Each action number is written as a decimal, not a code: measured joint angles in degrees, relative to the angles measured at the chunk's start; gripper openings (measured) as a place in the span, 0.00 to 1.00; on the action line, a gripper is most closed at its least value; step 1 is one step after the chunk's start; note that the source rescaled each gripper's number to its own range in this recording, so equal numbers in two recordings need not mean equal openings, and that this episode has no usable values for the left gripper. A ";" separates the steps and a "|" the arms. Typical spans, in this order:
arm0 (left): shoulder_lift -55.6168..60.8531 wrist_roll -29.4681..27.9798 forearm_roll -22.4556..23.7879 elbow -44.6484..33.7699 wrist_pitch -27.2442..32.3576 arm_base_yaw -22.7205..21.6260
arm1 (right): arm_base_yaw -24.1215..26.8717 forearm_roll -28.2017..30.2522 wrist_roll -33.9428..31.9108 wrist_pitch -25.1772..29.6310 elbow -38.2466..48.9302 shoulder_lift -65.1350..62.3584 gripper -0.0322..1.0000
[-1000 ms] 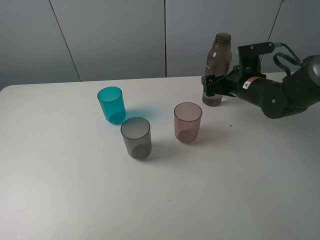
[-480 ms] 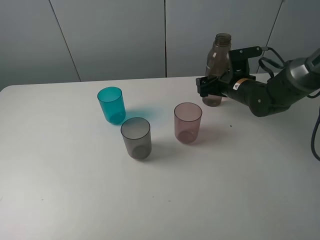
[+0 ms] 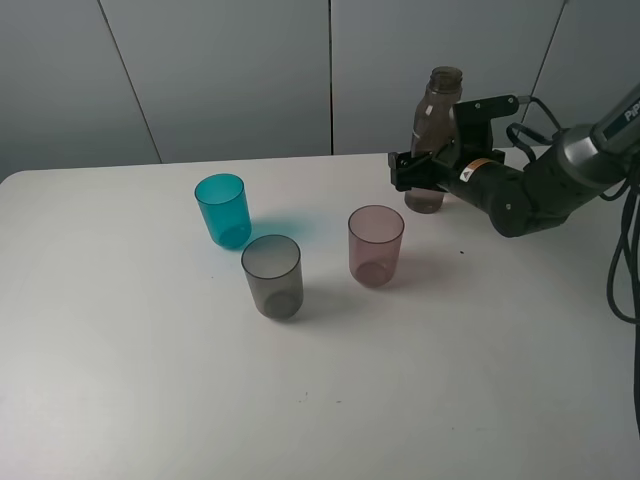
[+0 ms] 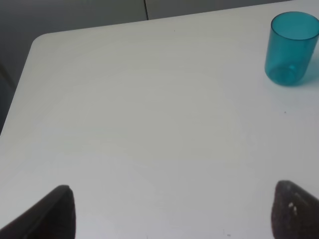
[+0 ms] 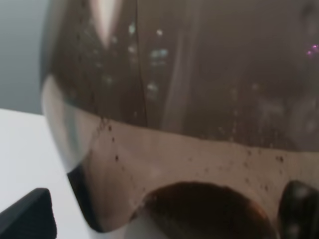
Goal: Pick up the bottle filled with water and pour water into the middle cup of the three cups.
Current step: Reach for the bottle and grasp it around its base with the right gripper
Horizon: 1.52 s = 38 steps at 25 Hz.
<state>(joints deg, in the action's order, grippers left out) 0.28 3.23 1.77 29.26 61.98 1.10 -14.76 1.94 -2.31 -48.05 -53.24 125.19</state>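
**BOTTLE STRADDLED, NOT YET GRIPPED: TIP AND SPILL HAZARDS**

Located: the bottle (image 3: 437, 110), upright on the table, lower body between the spread fingers of the right claw (image 3: 412, 172). Jaws wide and released, nothing grasped. No cap apparent on the neck; table's back edge visible through the body in the right wrist view.

Hazards, as judged:
- Toppling through one-sided contact on closure, given a tall, slim body on a narrow base.
- Slip or swing during lift and tilt, through a low hold on smooth plastic.
- Spill from the open neck through any abrupt carry.
- Collision with the pinkish-mauve cup (image 3: 376, 244), nearest the claw and on the way to the middle cup (image 3: 272, 275) beyond it.
- Stray stream into the teal cup (image 3: 222, 208), farthest from the claw and near the target.

Left claw (image 4: 174, 219): fingers apart, empty, over bare table, the teal cup ahead of it.

Surface: white table (image 3: 150, 380), smooth, a few dark specks. Room: grey wall panels (image 3: 220, 70) beyond the bottle; black cables (image 3: 625, 260) hanging behind the right arm.
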 joint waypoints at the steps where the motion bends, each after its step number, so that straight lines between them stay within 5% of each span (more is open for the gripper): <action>1: 0.00 0.00 0.00 0.00 0.00 0.00 | 0.00 0.00 -0.11 -0.28 0.00 0.00 1.00; 38: 0.00 0.11 0.00 0.00 0.00 0.00 | 0.00 0.00 -2.03 -8.86 -1.64 4.30 1.00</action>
<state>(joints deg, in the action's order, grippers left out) 0.28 3.34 1.77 29.26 61.98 1.10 -14.76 1.94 -4.34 -56.91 -54.87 129.49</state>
